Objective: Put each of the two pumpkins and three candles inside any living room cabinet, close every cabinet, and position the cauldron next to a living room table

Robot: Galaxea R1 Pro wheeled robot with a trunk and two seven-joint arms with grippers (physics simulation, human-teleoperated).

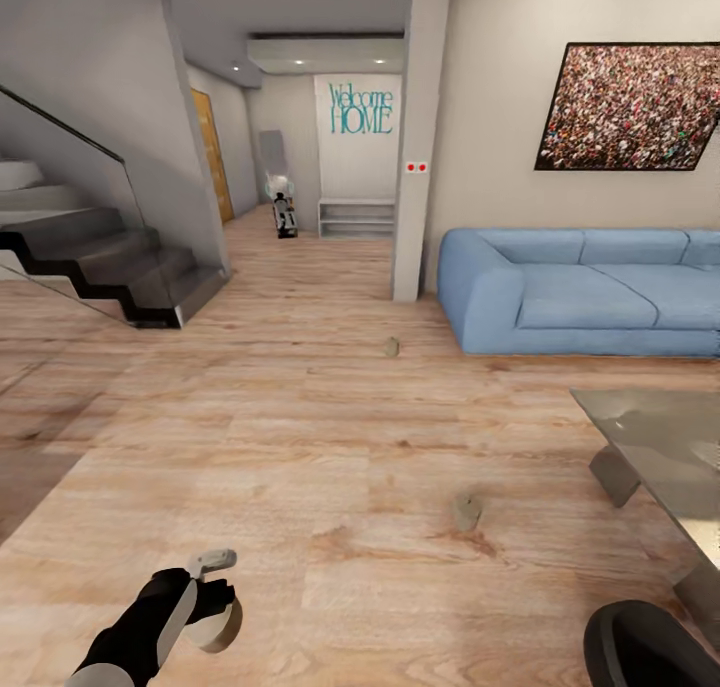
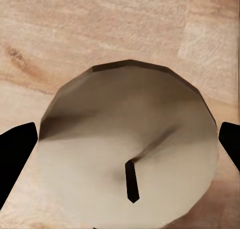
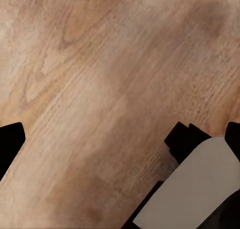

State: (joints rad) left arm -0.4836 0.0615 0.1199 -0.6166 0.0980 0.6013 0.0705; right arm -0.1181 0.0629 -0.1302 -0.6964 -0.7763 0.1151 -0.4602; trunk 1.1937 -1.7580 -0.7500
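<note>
My left gripper is low over the wooden floor at the bottom left, shut on a beige candle. In the left wrist view this candle shows its flat round top and dark wick, with a black finger on each side. Two more candles lie on the floor: one near the glass table, another farther off by the pillar. My right gripper is open over bare floor with nothing in it. The pumpkins and the cabinet are out of view.
A glass table stands at the right, with a blue sofa behind it. Stairs rise at the left. A pillar stands beside a hallway with a low white shelf. A dark rounded shape sits bottom right; it is the cauldron.
</note>
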